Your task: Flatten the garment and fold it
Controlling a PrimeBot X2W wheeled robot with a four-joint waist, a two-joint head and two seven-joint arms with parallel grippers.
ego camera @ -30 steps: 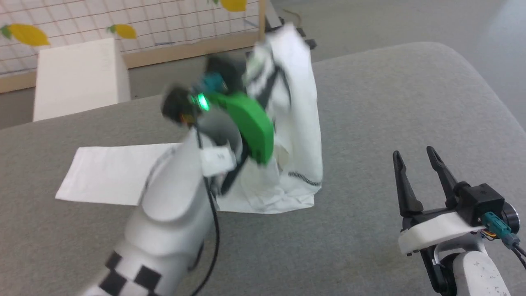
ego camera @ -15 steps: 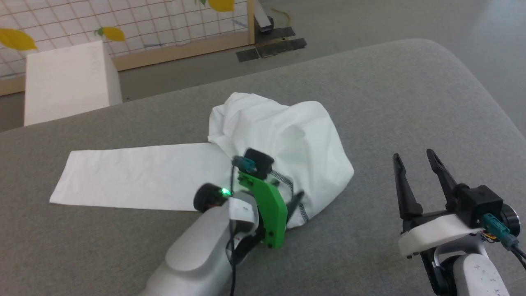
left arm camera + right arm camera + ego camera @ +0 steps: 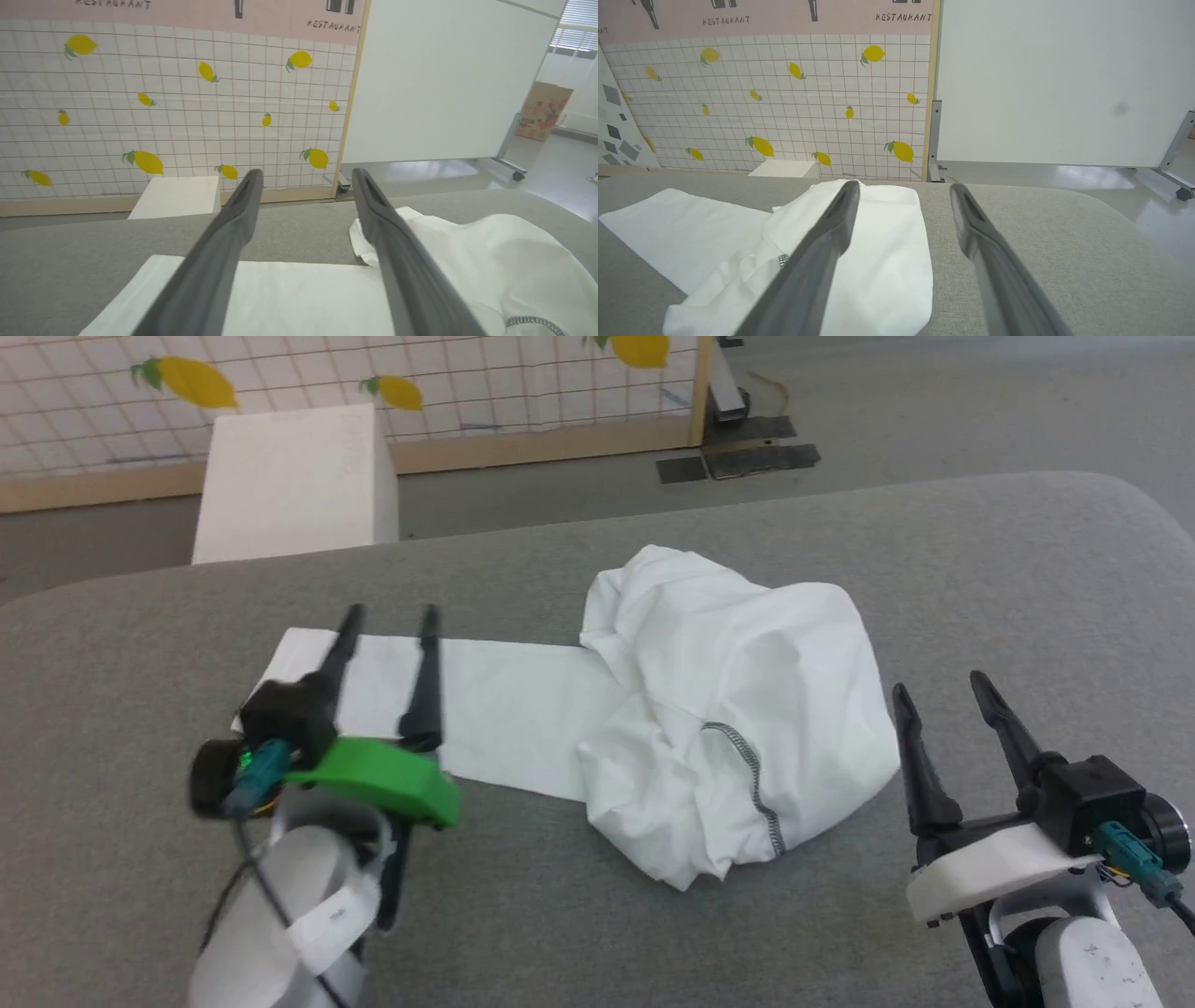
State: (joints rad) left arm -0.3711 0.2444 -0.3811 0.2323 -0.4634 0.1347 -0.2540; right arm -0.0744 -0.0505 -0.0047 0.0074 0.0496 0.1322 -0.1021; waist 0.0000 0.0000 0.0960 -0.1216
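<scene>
The white garment [image 3: 738, 709] lies crumpled in a heap on the grey table, one sleeve stretched flat toward the left. A grey-black stitched seam curves across the heap's front. My left gripper [image 3: 390, 616] hovers open over the sleeve's left end with nothing between its fingers. My right gripper [image 3: 938, 683] stands open just right of the heap, also empty. In the left wrist view the garment [image 3: 490, 256] bulges to the right of my left gripper [image 3: 306, 173]. In the right wrist view the garment [image 3: 878, 261] lies under and left of my right gripper [image 3: 903, 185].
The grey padded table [image 3: 980, 579] has rounded far corners and bare room on the right and front. Beyond its far edge stand a white box [image 3: 294, 481] on the floor and a lemon-patterned grid wall [image 3: 420, 373]. A white panel on castors [image 3: 1055, 79] stands at the back right.
My left gripper let go of the garment, which dropped into a heap, and pulled back to the left over the sleeve. The head camera has shifted. The right gripper has moved a little to the left.
</scene>
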